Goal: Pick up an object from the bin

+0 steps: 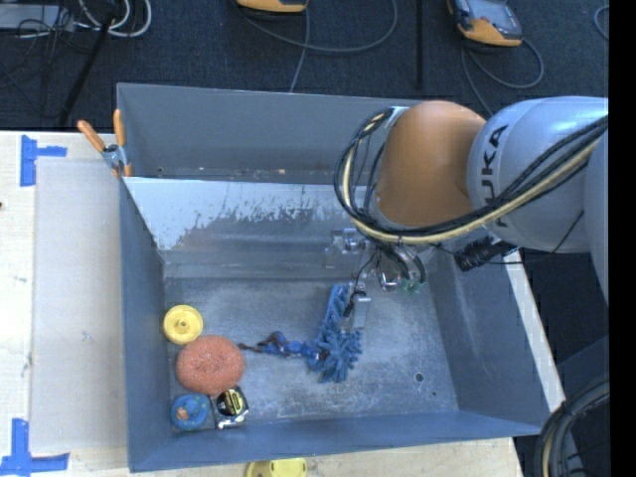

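A blue fringed rope-like thing (336, 342) lies in the middle of the bin floor. Its bushy end rests on the floor and a narrower strip rises up and to the right. My gripper (361, 303) hangs under the orange wrist cover, right at the top end of that strip and touching or almost touching it. A thin dark tail (270, 345) of the blue thing runs left along the floor.
In the near left corner lie a yellow disc (183, 323), a rusty-orange round scrubber (210, 363), a blue round cap-like thing (189, 412) and a small black and yellow tape measure (232, 403). The arm and its cables cover the bin's far right part.
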